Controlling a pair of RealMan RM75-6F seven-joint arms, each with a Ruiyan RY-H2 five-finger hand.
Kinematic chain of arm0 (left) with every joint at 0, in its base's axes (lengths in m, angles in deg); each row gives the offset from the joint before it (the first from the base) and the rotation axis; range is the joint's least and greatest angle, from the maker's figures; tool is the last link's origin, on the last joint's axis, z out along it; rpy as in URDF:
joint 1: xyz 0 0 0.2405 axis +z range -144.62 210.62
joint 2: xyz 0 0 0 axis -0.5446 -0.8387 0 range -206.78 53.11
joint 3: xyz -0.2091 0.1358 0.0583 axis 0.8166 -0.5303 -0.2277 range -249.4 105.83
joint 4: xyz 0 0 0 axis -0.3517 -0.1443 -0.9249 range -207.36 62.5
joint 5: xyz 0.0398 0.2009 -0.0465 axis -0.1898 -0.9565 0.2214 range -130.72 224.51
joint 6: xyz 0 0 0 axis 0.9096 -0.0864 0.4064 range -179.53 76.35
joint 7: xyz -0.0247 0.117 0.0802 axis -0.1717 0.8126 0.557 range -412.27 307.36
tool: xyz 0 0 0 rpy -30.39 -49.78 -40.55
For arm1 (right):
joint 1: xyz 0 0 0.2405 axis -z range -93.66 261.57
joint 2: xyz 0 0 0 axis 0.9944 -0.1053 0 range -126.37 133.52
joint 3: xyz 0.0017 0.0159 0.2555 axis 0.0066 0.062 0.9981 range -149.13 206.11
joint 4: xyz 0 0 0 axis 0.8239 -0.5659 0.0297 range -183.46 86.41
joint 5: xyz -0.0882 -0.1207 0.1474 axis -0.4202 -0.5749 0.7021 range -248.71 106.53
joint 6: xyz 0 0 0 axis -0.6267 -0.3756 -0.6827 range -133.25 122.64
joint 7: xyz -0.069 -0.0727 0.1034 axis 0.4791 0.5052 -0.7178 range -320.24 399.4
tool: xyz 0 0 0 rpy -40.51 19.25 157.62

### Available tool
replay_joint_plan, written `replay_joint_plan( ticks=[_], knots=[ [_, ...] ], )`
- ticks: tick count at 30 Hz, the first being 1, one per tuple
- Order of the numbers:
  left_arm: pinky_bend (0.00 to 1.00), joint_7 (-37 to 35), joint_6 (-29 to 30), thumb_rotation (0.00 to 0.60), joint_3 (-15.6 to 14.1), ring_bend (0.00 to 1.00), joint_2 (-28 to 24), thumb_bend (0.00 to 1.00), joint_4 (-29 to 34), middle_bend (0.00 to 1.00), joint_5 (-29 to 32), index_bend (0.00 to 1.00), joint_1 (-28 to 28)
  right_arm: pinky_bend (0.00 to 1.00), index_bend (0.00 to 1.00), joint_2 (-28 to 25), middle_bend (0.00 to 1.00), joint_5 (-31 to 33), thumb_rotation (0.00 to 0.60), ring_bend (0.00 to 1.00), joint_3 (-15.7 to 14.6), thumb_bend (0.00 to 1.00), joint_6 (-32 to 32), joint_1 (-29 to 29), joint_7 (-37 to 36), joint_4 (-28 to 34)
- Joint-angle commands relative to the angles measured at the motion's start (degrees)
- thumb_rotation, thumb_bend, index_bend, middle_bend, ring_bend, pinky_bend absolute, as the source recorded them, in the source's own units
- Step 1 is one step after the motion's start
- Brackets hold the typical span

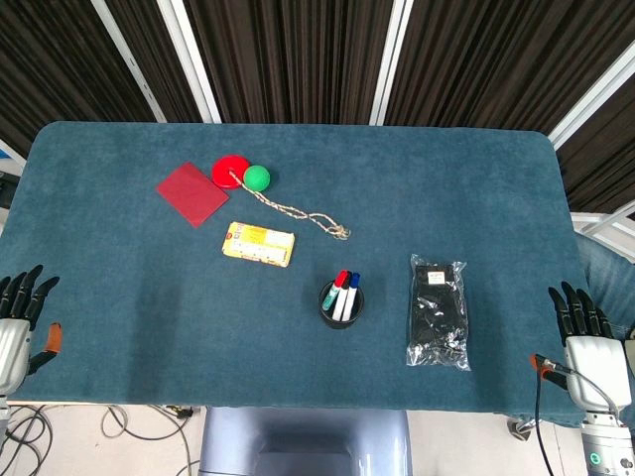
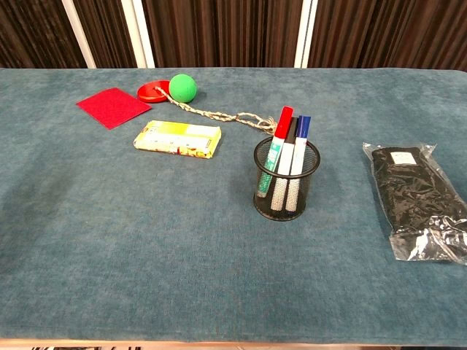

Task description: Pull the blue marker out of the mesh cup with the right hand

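Fingers [image 1: 578, 305] of the right hand [image 1: 583, 342] are spread apart and extended, holding nothing; the hand sits at the near right edge of the blue-green cloth-covered bench [image 1: 119, 278], well apart from anything on it. Left hand [image 1: 22, 322] mirrors this at the near left edge, fingers likewise apart and empty. Both read as a parked posture, clear of the work area; neither shows in the chest view. Target: the blue-capped white marker [image 2: 298, 157] stands tilted in the black wire-mesh cup [image 2: 286, 180], cap up, leaning against the rim on the side nearest the right hand. Beside it in the same cup are a red-capped marker [image 2: 283, 125] and a black-capped marker [image 2: 268, 169], all three resting close together, so the blue one probably has to be pinched high on its cap to avoid dragging its neighbours. The cup stands upright near the middle of the bench, slightly toward the near edge. Between cup and right hand lies a clear plastic bag of black fabric [image 1: 439, 311], flat, which the reach would likely pass over. Further back, well apart from the cup: a yellow printed box [image 1: 259, 243], a flat red square card [image 1: 192, 192], a red round disc [image 1: 230, 171] touching a green ball [image 1: 257, 177], and a braided rope [image 1: 303, 214] trailing from them. Judgement: task not yet begun; the cup is light and unsecured, so it may tip or lift during the pull.
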Motion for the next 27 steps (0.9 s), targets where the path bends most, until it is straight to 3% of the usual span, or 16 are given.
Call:
replay_joint_plan(
  ticks=[1, 18, 27],
  knots=[
    [0.03, 0.55, -0.31, 0.600, -0.06, 0.00, -0.03, 0.51, 0.17, 0.00, 0.41, 0.04, 0.02, 0.17, 0.00, -0.16, 0.00, -0.15, 0.600, 0.00, -0.03, 0.22, -0.57, 0.04, 0.28, -0.04],
    [0.03, 1.01, -0.76, 0.600, 0.03, 0.00, -0.84, 0.51, 1.34, 0.00, 1.19, 0.04, 0.13, 0.17, 0.00, -0.74, 0.00, -0.28, 0.600, 0.00, 0.53, 0.20, -2.29, 0.37, -1.81, 1.34],
    [0.03, 0.73, -0.68, 0.600, 0.32, 0.00, -0.68, 0.51, 1.23, 0.00, 1.65, 0.04, 0.18, 0.17, 0.00, -5.50, 0.00, -1.37, 0.600, 0.00, -1.30, 0.20, -7.78, -0.29, -20.38, 6.05]
  ],
)
